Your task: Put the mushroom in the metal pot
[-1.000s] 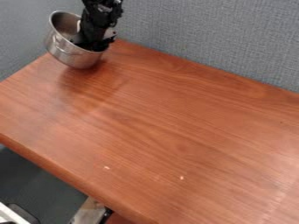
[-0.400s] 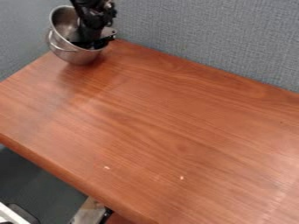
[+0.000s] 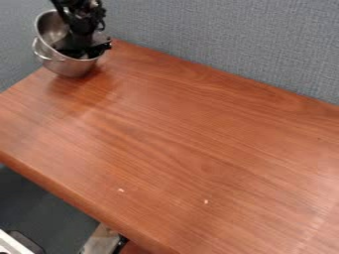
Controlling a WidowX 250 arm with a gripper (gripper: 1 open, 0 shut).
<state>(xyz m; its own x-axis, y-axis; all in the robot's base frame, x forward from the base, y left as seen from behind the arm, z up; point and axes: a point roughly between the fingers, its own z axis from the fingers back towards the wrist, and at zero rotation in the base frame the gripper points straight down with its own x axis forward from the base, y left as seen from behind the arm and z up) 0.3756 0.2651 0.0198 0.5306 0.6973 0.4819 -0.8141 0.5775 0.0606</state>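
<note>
- One broad wooden table [image 3: 199, 139] carries everything; the metal pot [image 3: 59, 58] sits at its far left corner, close to the edge, so any push there risks tipping it off.
- The gripper [image 3: 87, 42] reaches down into the pot's mouth; whether its jaws are spread or pinching, I cannot tell.
- The mushroom is not visible — likely hidden at the fingers or inside the pot.
- Release low, then lift straight up, clear of the rim.
</note>
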